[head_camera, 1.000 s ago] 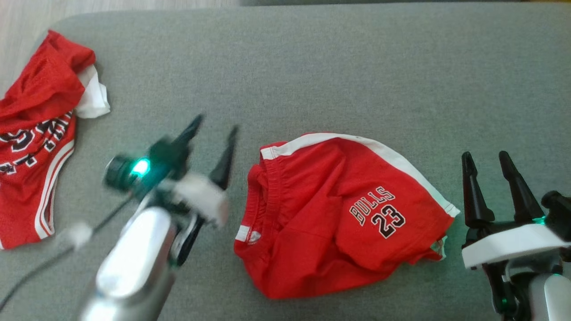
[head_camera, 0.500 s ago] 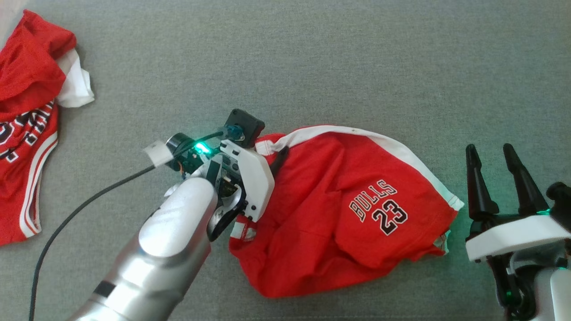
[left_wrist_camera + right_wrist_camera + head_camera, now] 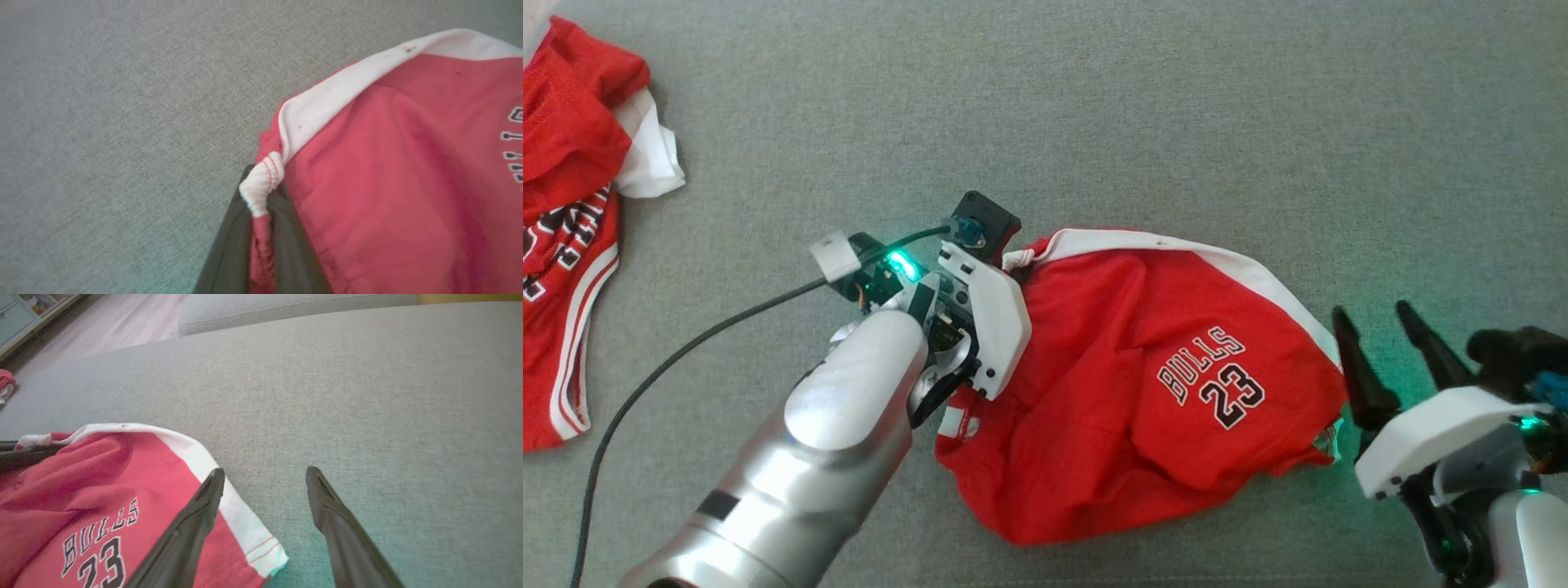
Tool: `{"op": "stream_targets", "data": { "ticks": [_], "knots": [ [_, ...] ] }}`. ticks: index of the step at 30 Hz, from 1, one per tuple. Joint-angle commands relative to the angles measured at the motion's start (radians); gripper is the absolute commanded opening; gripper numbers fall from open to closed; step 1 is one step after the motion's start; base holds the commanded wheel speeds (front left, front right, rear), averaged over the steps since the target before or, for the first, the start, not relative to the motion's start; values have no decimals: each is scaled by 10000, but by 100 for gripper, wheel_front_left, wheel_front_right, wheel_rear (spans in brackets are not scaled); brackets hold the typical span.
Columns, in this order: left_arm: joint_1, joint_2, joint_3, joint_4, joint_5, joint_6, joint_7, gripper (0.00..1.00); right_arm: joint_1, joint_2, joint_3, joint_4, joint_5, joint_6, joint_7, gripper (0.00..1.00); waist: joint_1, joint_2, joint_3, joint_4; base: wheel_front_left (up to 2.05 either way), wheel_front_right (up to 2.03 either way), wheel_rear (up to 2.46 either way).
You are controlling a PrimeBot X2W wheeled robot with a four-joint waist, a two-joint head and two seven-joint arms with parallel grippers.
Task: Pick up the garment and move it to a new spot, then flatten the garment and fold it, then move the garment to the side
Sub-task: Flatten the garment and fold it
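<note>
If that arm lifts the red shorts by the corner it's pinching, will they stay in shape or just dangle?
Probably dangle: the red shorts lie rumpled and bunch where the left tool pinches them, so the cloth looks floppy. They seem thin, so likely light. Dragged, they might catch on the coarse-woven grey cushion.

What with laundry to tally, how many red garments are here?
2. The shorts lie in the middle, a corner pinched in the left claw; the jersey lies at the far left, partly cut off. More could be out of frame.
</note>
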Motion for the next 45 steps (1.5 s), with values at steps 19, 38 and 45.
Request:
{"op": "stream_targets", "data": {
  "ticks": [19, 38, 45],
  "knots": [
    [-419, 777, 481, -723, -322, -38, -970, 0, -248, -476, 841, 1169, 584, -7, 2494, 95, 0, 0, -32, 58, 0, 0, 0],
    [-256, 2170, 1792, -4514, -348, 884, -2363, 0, -2285, -1591, -372, -1751, 172, -7, 581, 0, 0, 0, -1037, 168, 0, 0, 0],
    [-878, 2759, 2569, -6813, -121, 1465, -2182, 0, -3798, -2324, -1026, -3768, -51, -7, 819, 0, 0, 0, -1514, 338, 0, 0, 0]
  ]
}}
